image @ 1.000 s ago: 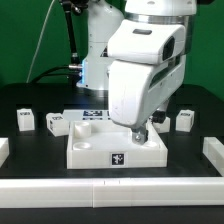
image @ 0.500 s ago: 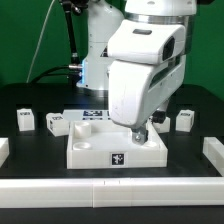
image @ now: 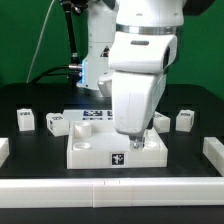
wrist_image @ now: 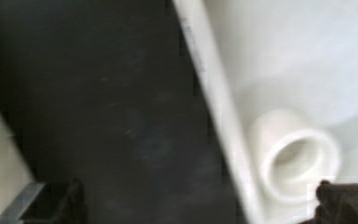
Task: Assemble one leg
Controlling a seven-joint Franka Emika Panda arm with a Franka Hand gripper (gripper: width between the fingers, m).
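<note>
The large white slab lies mid-table with a tag on its front face. My gripper hangs low over the slab's corner on the exterior view's right. In the wrist view my gripper is open, with dark fingertips far apart. Between them I see black table and the slab's edge with a round corner hole. No leg is between the jaws. Small white legs stand on the table: two on the exterior view's left and two on its right.
The marker board lies behind the slab. A low white rail runs along the front, with white blocks at both sides. The arm's body hides the slab's back part on the exterior view's right.
The wrist has turned from a tilted pose to upright and shifted slightly toward the exterior view's left. The gripper stays low over the same slab corner. The loose parts have not moved.
</note>
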